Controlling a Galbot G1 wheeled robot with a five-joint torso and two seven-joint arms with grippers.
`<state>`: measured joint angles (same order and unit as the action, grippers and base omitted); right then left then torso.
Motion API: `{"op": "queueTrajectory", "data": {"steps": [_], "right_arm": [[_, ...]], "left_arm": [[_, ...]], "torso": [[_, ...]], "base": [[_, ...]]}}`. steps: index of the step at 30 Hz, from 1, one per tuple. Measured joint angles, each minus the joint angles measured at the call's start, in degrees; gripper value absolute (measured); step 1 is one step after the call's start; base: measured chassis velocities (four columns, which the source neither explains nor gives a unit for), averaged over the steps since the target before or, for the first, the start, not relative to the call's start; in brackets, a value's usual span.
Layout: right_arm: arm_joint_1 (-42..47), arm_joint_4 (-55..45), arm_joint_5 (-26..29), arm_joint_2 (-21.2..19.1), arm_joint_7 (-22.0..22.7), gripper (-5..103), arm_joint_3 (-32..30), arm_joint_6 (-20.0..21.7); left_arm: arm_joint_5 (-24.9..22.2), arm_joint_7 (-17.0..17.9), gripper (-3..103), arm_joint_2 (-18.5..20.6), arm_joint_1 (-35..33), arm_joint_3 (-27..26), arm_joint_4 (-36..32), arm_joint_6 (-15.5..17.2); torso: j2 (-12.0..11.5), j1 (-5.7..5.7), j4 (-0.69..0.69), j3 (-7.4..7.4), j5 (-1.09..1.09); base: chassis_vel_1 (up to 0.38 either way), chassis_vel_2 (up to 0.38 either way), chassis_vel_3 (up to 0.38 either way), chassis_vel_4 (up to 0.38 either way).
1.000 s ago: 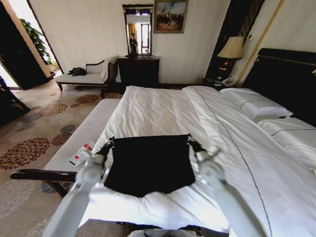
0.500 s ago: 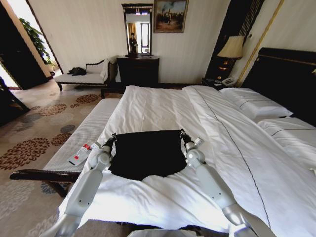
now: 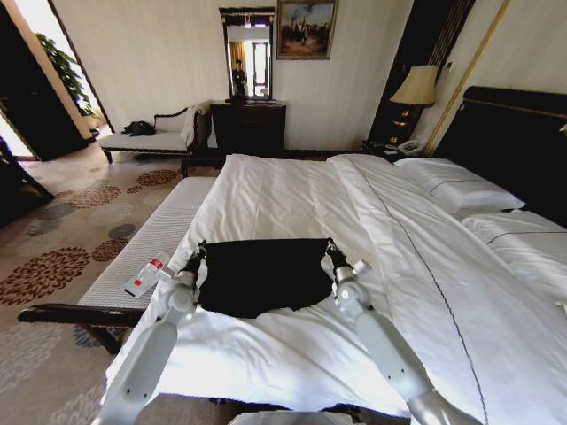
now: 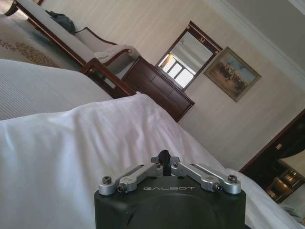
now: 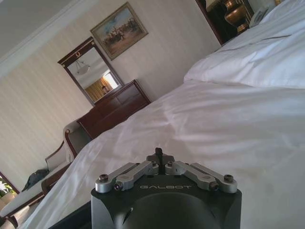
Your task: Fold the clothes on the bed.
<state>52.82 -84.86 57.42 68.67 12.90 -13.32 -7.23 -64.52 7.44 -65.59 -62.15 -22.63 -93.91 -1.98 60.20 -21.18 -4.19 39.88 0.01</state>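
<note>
The clothes [image 3: 261, 274], a black T-shirt, are held up by the far edge near the foot of the bed [image 3: 292, 195], with only the near part on the white duvet. My left gripper [image 3: 198, 251] is shut on the shirt's far left corner. My right gripper [image 3: 329, 249] is shut on its far right corner. The far edge runs straight between them. The near edge curves on the duvet between my forearms. In the left wrist view the left gripper [image 4: 164, 156] shows its fingers pinched together above the duvet. The right gripper [image 5: 158, 153] looks the same in the right wrist view, with a strip of the black shirt [image 5: 71, 217] beside its body.
A narrow white-cushioned bench [image 3: 151, 235] runs along the bed's left side, with a small red-and-white item [image 3: 146, 274] on it. Pillows [image 3: 461, 190] and the dark headboard [image 3: 518, 133] are on the right. A dresser with a mirror [image 3: 248, 124] and a chaise [image 3: 146, 137] stand by the far wall.
Both arms have stretched forward, taking the shirt's far edge away from me. The shirt's near edge has slid farther onto the bed and the shirt shows shorter.
</note>
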Motion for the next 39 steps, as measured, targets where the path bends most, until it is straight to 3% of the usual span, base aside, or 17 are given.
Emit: {"op": "queueTrajectory", "data": {"steps": [9,22,35,38,39], "right_arm": [[2.7,-2.5,0.4,0.3,3.5,1,-0.4,1.7],[15.3,-14.8,-1.3,-1.2,7.5,1,-3.4,5.2],[14.3,-12.1,-2.5,-0.5,7.4,1,-2.2,5.2],[14.2,-12.0,-2.8,-0.6,7.4,-2,-2.1,5.2],[14.3,-12.1,-3.2,-0.7,7.5,3,-2.1,5.2]], "left_arm": [[3.1,0.2,2,-0.4,-5.5,-0.7,-2.7,0.0],[7.0,1.0,2,0.1,-16.0,-3.1,-9.6,0.1],[8.5,1.0,-2,-0.9,-15.7,-3.1,-7.9,-1.0],[8.8,1.2,1,-1.1,-15.4,-2.7,-7.7,-1.1],[9.1,1.7,5,-1.2,-15.3,-2.6,-7.7,-1.3]], "torso": [[0.0,0.0,0.01,0.0,-0.01],[0.0,0.0,-0.01,0.0,0.0],[0.0,-0.01,0.0,0.01,-0.01],[0.0,-0.01,0.0,0.01,0.0],[0.0,-0.01,0.0,0.01,0.0]], "base": [[0.0,0.0,0.0,0.0],[0.0,0.0,0.0,0.0],[0.0,0.0,0.0,0.0],[0.0,0.0,0.0,0.0],[0.0,0.0,0.0,0.0]]}}
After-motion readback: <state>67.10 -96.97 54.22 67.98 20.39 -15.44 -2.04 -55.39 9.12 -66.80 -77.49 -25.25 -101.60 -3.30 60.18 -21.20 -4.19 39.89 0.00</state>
